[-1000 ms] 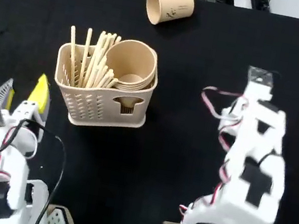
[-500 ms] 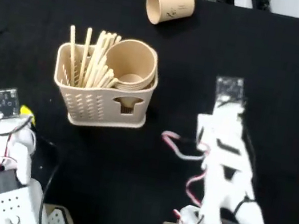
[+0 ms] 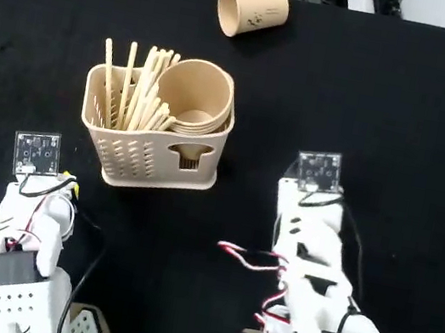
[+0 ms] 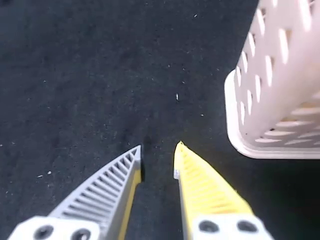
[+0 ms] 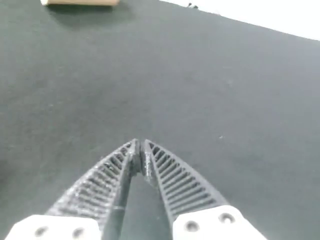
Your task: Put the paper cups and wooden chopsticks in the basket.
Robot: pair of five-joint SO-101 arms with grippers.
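Two arms are seen in the high view, folded low along the bottom of the frame: the left arm (image 3: 26, 227) at lower left and the right arm (image 3: 312, 269) at lower right. The basket (image 3: 155, 159) is stood on the black tabletop (image 3: 420, 124) left of centre, above the arms. The wooden chopsticks (image 3: 129, 85) are held upright in its left half, and nested paper cups (image 3: 194, 91) are seated in its right half. A loose paper cup (image 3: 252, 10) is seen lying on its side at top centre, mouth turned left, well apart from the basket.

In the left wrist view, the left gripper (image 4: 158, 146) is shown with its fingers (image 4: 200, 185) parted a little and nothing held between them. The basket's slotted wall (image 4: 270, 90) is seen near the yellow finger, not touched.

In the right wrist view, the right gripper (image 5: 140, 143) is shown with its fingers (image 5: 170, 175) pressed together at the tips, nothing gripped, over the tabletop. A tan strip of the loose paper cup (image 5: 80, 2) is glimpsed far beyond them.
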